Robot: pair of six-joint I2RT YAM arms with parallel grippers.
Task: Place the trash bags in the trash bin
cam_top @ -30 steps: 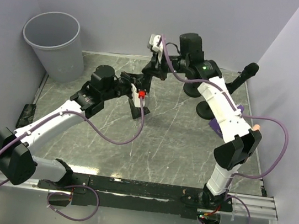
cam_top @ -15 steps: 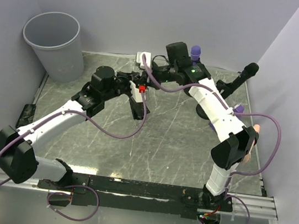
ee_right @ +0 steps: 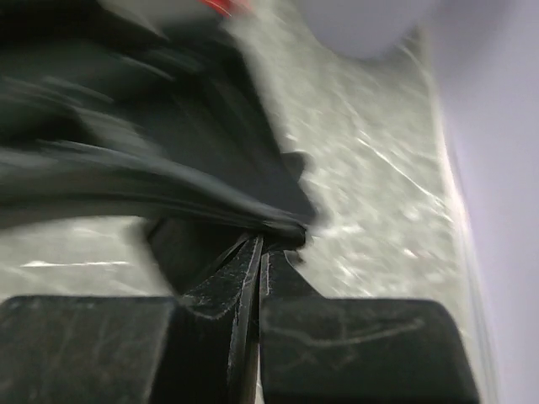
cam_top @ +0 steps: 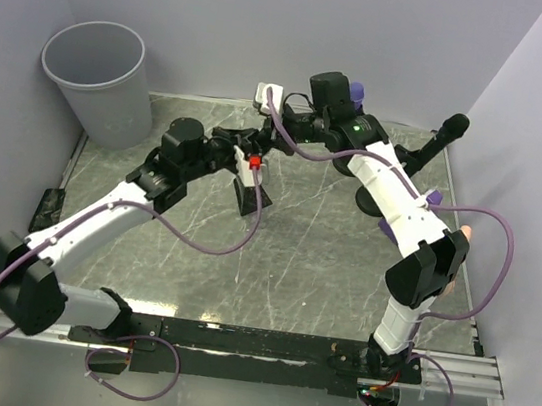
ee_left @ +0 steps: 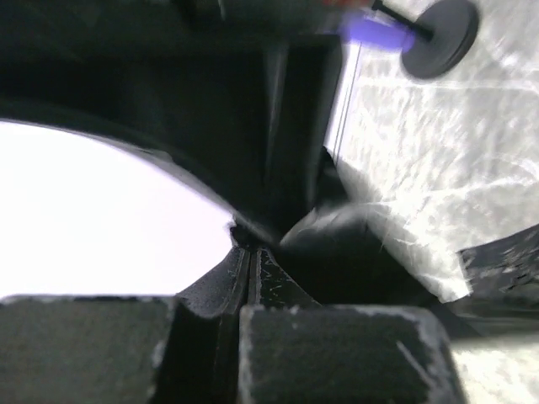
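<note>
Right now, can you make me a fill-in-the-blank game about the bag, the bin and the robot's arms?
1. The bag is ___ in colour.
2. The bin stands at the far ___ corner of the table.
3. The left end effector and the right end effector are both ___ on the bag.

Missing words: black; left; shut.

Marbled tabletop (cam_top: 322, 271); black stand (cam_top: 450, 130), possibly brush, far right; lilac walls (cam_top: 228, 5).
</note>
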